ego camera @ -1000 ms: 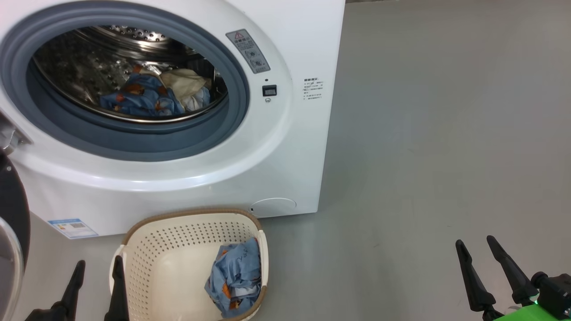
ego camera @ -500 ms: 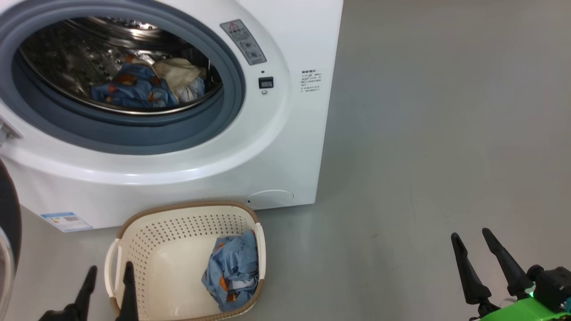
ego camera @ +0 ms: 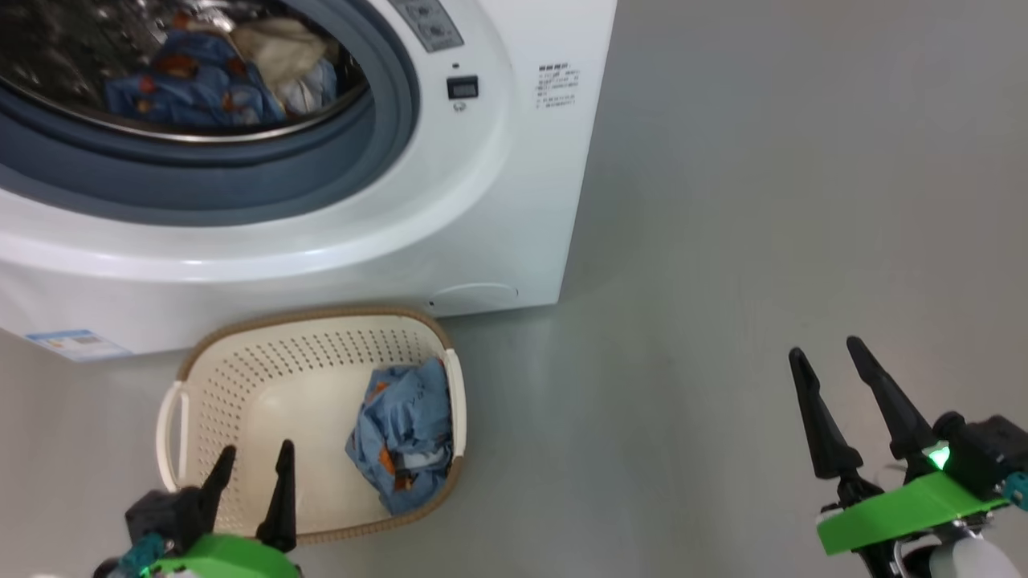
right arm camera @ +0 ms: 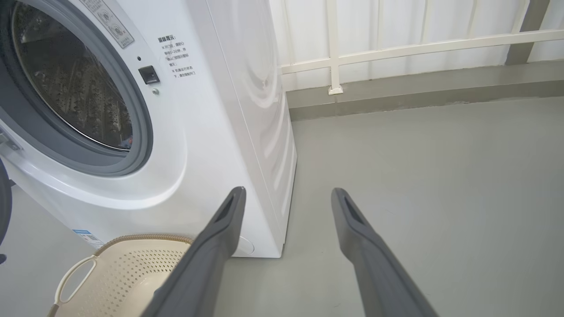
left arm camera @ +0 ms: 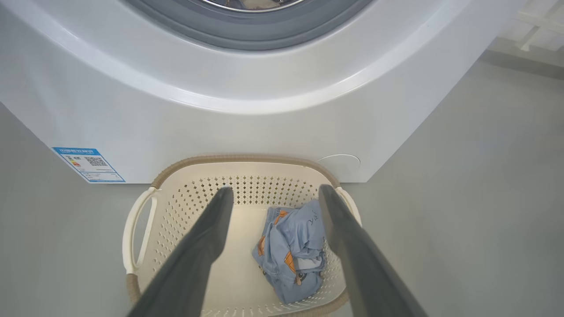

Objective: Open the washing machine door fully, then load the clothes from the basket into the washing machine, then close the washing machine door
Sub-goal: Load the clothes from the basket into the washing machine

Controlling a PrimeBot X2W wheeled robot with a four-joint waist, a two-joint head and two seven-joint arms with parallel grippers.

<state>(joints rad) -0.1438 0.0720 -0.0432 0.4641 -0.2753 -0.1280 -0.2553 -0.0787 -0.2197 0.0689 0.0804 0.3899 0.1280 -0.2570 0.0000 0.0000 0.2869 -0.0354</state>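
Note:
The white washing machine (ego camera: 321, 241) stands with its mouth uncovered, and blue clothes (ego camera: 185, 88) lie in the steel drum. A dark sliver of the washing machine door (right arm camera: 3, 207) shows at the left edge of the right wrist view. In front of the machine sits the cream basket (ego camera: 241, 353), with one light-blue bundle of clothes (ego camera: 401, 433) against its right wall. My left gripper (ego camera: 257, 446) hangs open over the basket's near side, left of the bundle (left arm camera: 293, 246). My right gripper (ego camera: 824, 346) is open and empty above the floor, far to the right.
Grey floor (ego camera: 723, 201) stretches to the right of the machine. A white railing (right arm camera: 396, 44) runs along the wall behind it. The blue label (left arm camera: 88, 164) and round filter cover (ego camera: 474, 293) mark the machine's lower front.
The head camera has tilted down, sliding the machine up the picture. My left gripper has moved from the basket's left rim to over its inside. Both grippers stay open.

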